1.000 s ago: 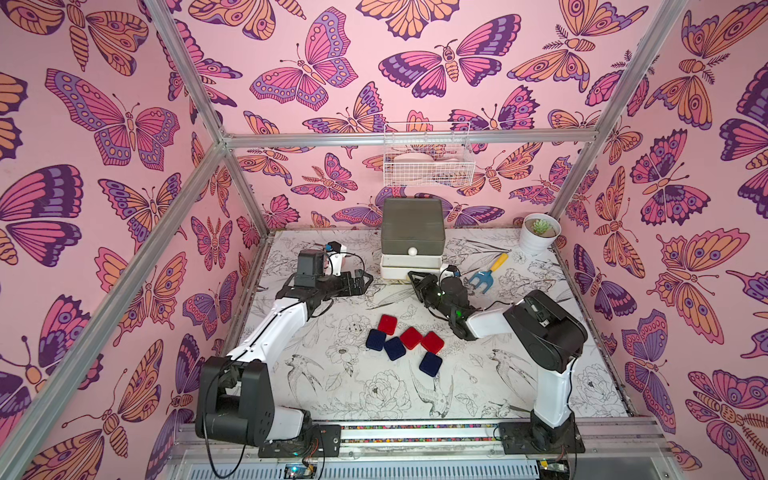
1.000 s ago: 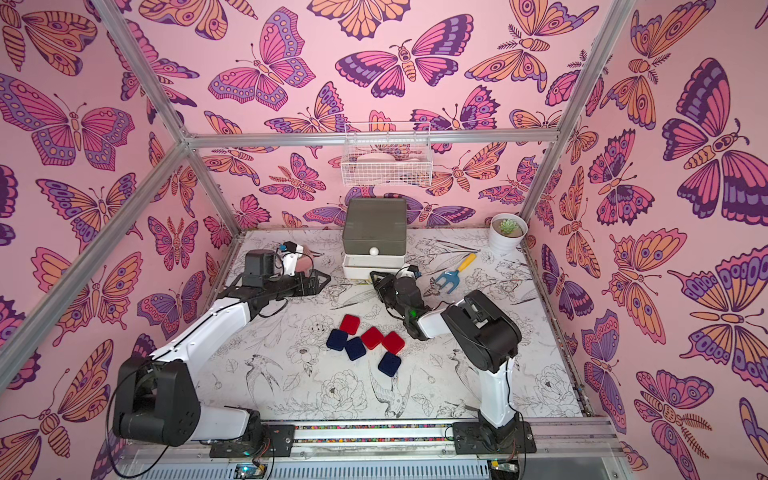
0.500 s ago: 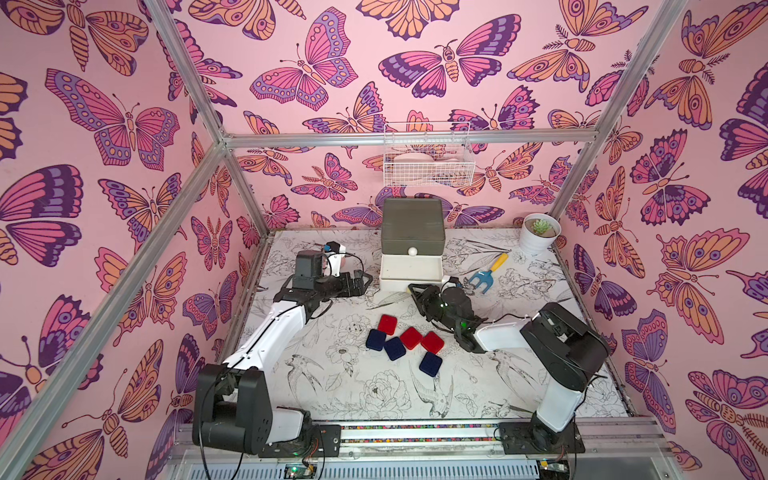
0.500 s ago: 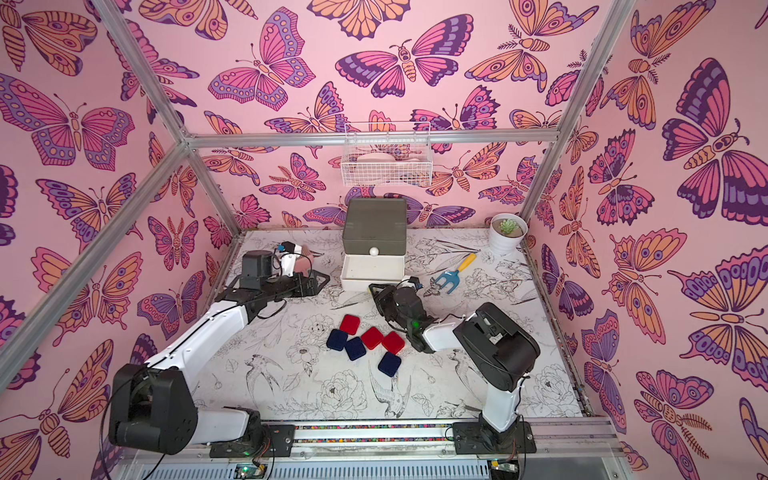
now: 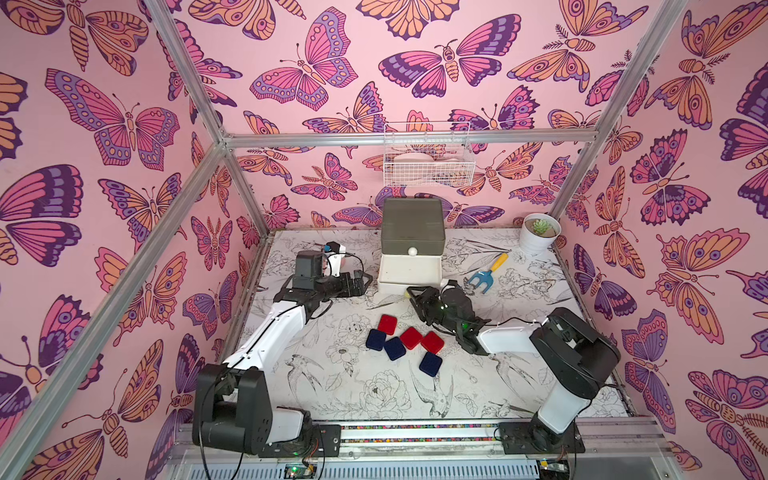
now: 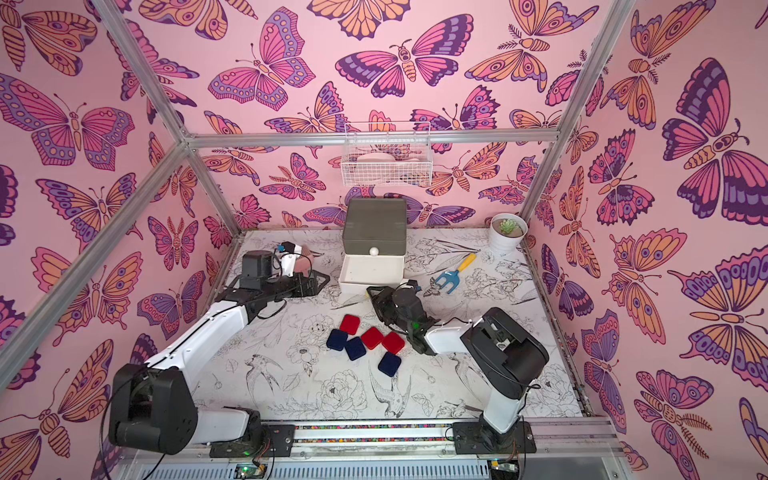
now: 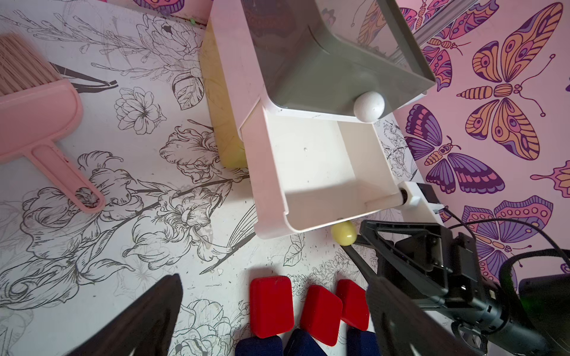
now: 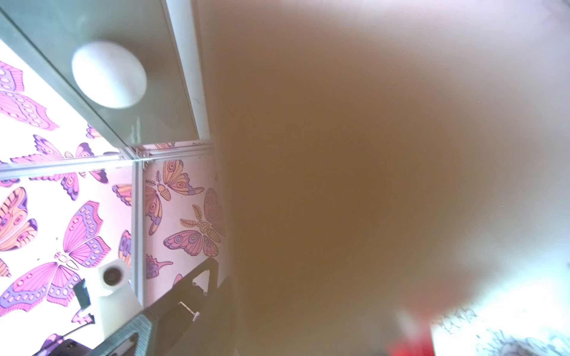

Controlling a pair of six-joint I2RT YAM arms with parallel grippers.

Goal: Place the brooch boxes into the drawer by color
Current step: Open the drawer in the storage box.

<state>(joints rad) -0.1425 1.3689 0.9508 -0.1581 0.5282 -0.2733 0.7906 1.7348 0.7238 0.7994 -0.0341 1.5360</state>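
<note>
The drawer (image 5: 412, 226) stands at the back middle, and its white tier (image 5: 432, 261) is pulled out and empty. Its yellow knob (image 7: 344, 232) sits right at the tips of my right gripper (image 7: 352, 235), whose jaws stand apart, not pinching it. Three red brooch boxes (image 5: 387, 324) (image 5: 411, 337) (image 5: 432, 342) and three navy ones (image 5: 375, 339) (image 5: 395, 348) (image 5: 430, 364) lie clustered on the table in front of the drawer. My left gripper (image 5: 365, 283) hovers open to the left of the drawer, empty. The right wrist view is mostly blocked by a blurred tan surface.
A blue and yellow hand fork (image 5: 486, 274) lies right of the drawer, with a white plant pot (image 5: 539, 232) in the back right corner. A pink dustpan with a brush (image 7: 37, 117) lies at the back left. A white wire basket (image 5: 428, 160) hangs on the back wall.
The right gripper drew the white tier out toward the front, then spread its jaws off the yellow knob. The left arm stayed put.
</note>
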